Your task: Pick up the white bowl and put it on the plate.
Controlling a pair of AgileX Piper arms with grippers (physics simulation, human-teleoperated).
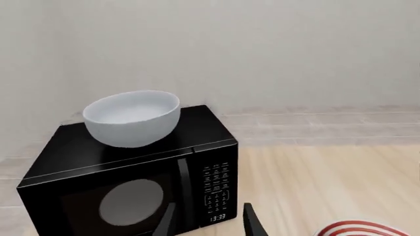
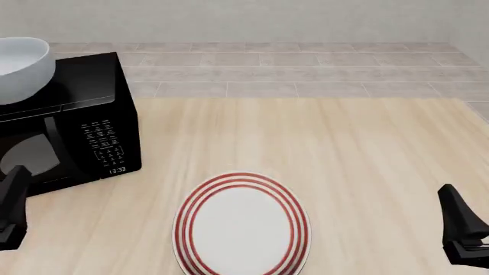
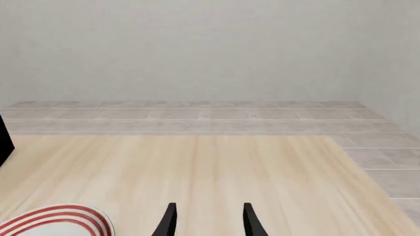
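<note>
Bowl (image 2: 19,67) upright on top of the microwave (image 2: 73,123), at about ten o'clock in the front view, partly cut by the edge. Nothing seen inside; interior plain white in the left wrist view (image 1: 133,117). Sits around the middle of the black top, well apart from the plate (image 2: 241,226).

Plate flat on the table (image 2: 344,149) at six o'clock in the front view, red rings round the rim, centre bare, nothing on it. Sliver of it also in the left wrist view (image 1: 357,229) and the right wrist view (image 3: 56,221).

Microwave (image 1: 131,177) at nine o'clock, door shut, round window, keypad with clock reading 13:33.

Left gripper (image 1: 208,221) low at eight o'clock in the front view (image 2: 11,215), just in front of the microwave door; fingers spread apart, nothing between them. Right gripper (image 3: 207,221) at four o'clock in the front view (image 2: 462,226), over bare table, fingers likewise parted and empty, well apart from the plate.

Tiled floor (image 2: 306,63) and pale wall (image 3: 210,49) beyond the table at twelve o'clock.
</note>
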